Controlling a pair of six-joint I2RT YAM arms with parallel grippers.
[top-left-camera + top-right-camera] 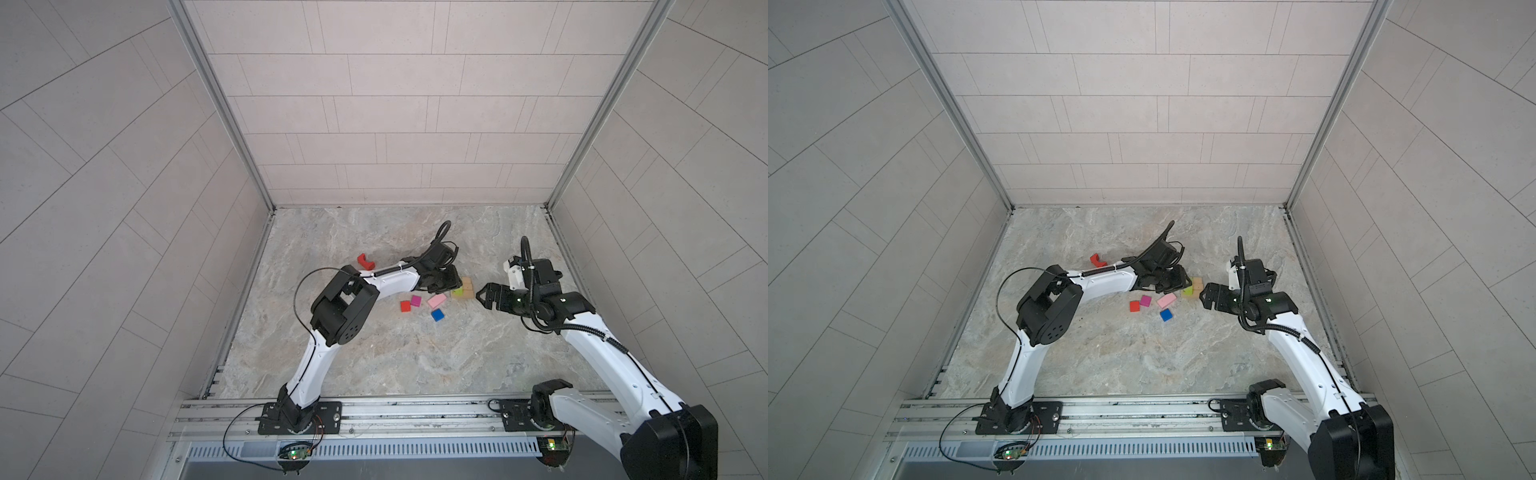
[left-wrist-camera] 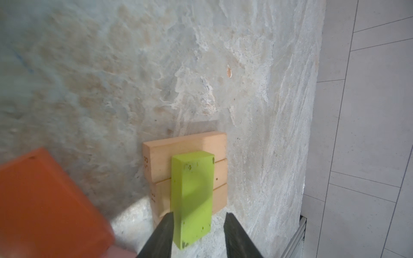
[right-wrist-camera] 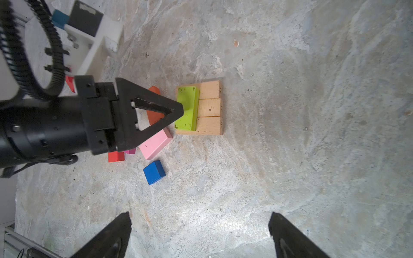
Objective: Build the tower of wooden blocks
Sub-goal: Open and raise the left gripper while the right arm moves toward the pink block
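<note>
Three tan bars lie side by side on the marble table, and a lime oblong lies across them. My left gripper stands open around the lime oblong's near end; one finger touches it and the other stands apart. In the right wrist view the lime oblong sits on the bars. An orange oblong lies beside the left gripper. My right gripper is open and empty over bare table, right of the bars.
Loose blocks lie on the table left of the bars: a pink oblong, a blue cube, a magenta cube and a red cube. A red notched piece lies farther back left. Tiled walls enclose the table.
</note>
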